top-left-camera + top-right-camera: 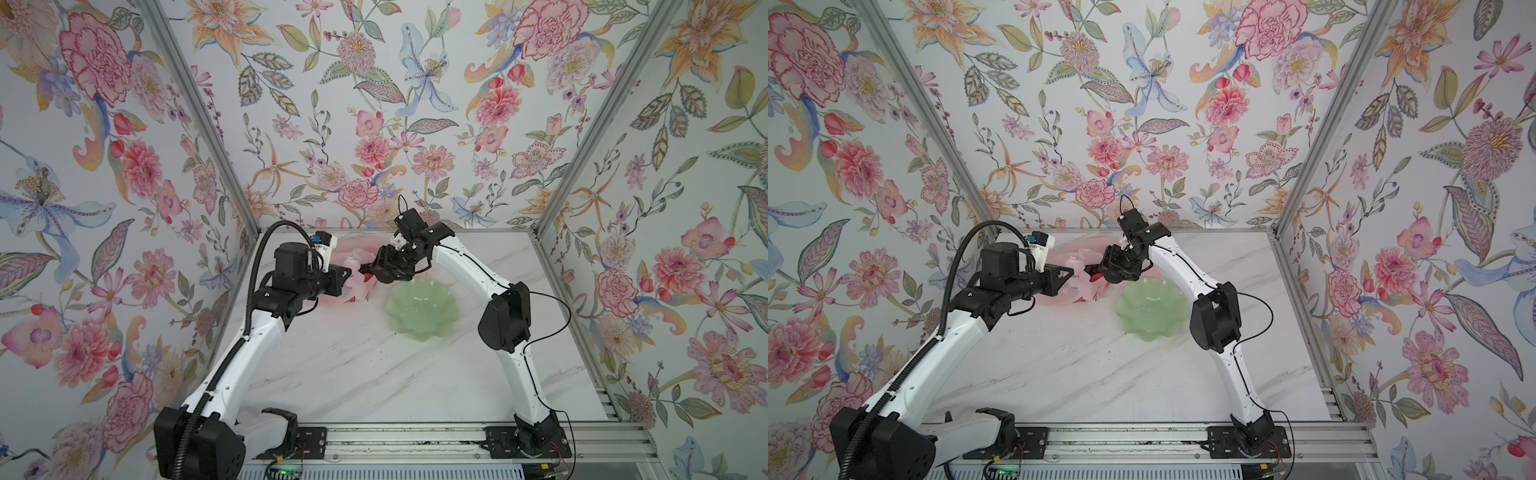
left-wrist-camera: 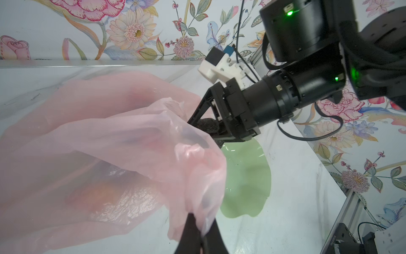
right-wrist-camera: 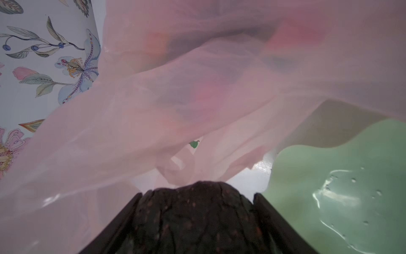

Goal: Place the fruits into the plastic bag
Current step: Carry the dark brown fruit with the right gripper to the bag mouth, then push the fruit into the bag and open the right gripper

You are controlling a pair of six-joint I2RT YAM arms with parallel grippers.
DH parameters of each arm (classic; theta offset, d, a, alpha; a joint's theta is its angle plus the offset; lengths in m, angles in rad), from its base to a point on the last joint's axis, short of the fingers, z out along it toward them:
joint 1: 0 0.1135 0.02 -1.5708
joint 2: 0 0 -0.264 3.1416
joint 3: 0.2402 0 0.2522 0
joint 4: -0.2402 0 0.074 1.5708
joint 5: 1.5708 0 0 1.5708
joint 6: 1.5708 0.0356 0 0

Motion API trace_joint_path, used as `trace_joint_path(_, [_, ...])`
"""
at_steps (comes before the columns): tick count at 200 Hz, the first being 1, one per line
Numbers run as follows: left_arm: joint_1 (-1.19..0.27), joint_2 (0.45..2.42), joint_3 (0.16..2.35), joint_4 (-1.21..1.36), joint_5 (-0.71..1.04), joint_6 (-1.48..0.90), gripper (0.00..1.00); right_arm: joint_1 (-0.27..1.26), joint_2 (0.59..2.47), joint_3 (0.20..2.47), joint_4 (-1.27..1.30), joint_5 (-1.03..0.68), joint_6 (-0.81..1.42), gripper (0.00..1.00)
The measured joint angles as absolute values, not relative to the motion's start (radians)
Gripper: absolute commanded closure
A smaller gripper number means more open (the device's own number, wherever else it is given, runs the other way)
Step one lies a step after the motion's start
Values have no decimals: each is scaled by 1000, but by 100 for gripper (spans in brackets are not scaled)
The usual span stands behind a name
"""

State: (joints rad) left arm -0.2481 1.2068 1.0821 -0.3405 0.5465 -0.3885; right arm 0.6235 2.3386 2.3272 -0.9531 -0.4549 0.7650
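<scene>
Dark brown fruit (image 3: 197,224) sits clamped between the right gripper's (image 3: 197,195) widely spread jaws at the bag's (image 2: 109,143) mouth, just beside the green dish (image 2: 248,176). The left gripper (image 2: 201,228) is pinched tight on the bag's edge, holding it raised. Blurred orange and red fruits (image 2: 98,193) show through the bag, far on the table (image 1: 374,374), left of the dish.

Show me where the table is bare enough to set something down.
Widest bare marble: between green dish and front rail, flanked by left arm and right arm. Also the far right corner behind the right arm. Crowded: far left-centre, where plastic bag, left gripper, right gripper and dish cluster.
</scene>
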Motion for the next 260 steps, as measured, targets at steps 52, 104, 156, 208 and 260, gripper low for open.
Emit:
trace_joint_path(52, [-257,1213,1086,-337,569,-390,100,624,2500,2503,-950,-469,802,42])
trace_joint_path(104, [-276,1213,1086,-335,583,-394,100,627,2546,2533,-860,-500,870,44])
trace_joint_path(156, [-290,1213,1080,-284,645,-426,100,677,2571,2541,-669,-576,967,44])
trace_joint_path(208, [-311,1214,1080,-245,694,-435,100,755,2654,2545,-572,-635,1064,42])
trace_joint_path(260, [-315,1214,1080,-241,704,-434,100,774,2679,2542,-538,-670,1108,1])
